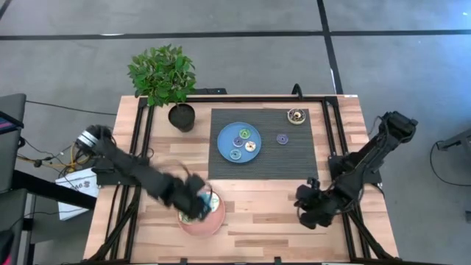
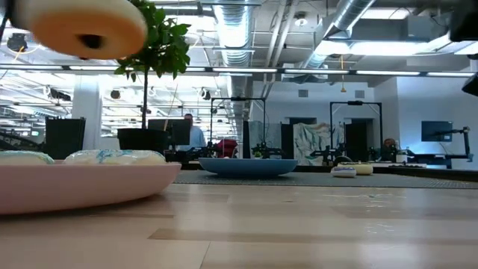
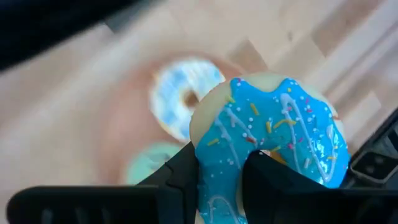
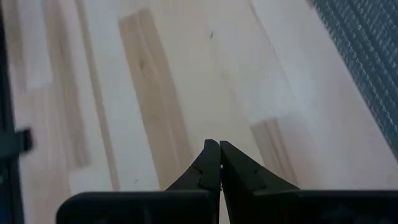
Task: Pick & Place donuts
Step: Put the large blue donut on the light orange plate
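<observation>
1. Above the pink plate [image 1: 215, 223], at the table's front left, the light blue donut [image 3: 273, 134] hangs between the fingers of the left gripper [image 3: 242, 171], which pinch its ring through the hole
2. On the plate under it two more donuts lie already: a white one with blue stripes [image 3: 183, 96] and a pale green one [image 3: 146, 165]
3. I judge the step to be the carrying of this donut; whether it goes onto or off the plate, I cannot tell
4. Next move, I think, needs a slow lowering onto a bare spot, then opening the fingers
5. Four mini donuts rest on the blue plate [image 1: 224, 135], on the dark mat [image 1: 305, 162]
6. Right gripper [image 4: 219, 163] waits over bare wood at the front right, its fingers pressed together on nothing
</observation>
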`<state>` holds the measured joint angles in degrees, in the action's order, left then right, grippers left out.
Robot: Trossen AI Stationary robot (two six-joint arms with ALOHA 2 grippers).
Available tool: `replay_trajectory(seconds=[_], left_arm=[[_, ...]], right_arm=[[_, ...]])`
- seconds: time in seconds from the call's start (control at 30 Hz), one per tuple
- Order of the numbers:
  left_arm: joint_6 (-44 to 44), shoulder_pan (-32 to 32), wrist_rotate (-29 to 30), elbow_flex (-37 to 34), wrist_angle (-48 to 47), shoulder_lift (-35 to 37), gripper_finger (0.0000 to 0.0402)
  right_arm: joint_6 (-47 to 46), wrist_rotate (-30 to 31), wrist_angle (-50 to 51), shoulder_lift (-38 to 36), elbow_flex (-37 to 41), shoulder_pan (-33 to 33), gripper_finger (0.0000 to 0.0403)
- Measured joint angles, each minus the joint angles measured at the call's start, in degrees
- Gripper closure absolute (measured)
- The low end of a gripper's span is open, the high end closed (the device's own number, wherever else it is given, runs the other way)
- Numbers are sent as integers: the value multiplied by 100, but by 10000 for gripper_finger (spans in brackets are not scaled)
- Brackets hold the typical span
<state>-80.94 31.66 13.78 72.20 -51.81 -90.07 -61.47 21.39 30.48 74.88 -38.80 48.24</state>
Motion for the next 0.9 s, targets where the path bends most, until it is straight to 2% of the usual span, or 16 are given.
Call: replay_trajectory(seconds=[0.17, 0.37, 0.6, 0.9], left_arm=[[-1002, 686, 25, 781, -11, -1161, 319], [-1162, 782, -140, 1485, -42, -2235, 319], [-1140, 578, -621, 1458, -213, -2633, 319], [-724, 284, -820, 1440, -488, -2637, 319]], right_arm=[[-104, 59, 74, -667, 370, 312, 403], [-20, 175, 419, -1211, 449, 383, 403], [153, 191, 485, -1495, 452, 270, 403], [153, 131, 465, -1498, 453, 274, 403]])
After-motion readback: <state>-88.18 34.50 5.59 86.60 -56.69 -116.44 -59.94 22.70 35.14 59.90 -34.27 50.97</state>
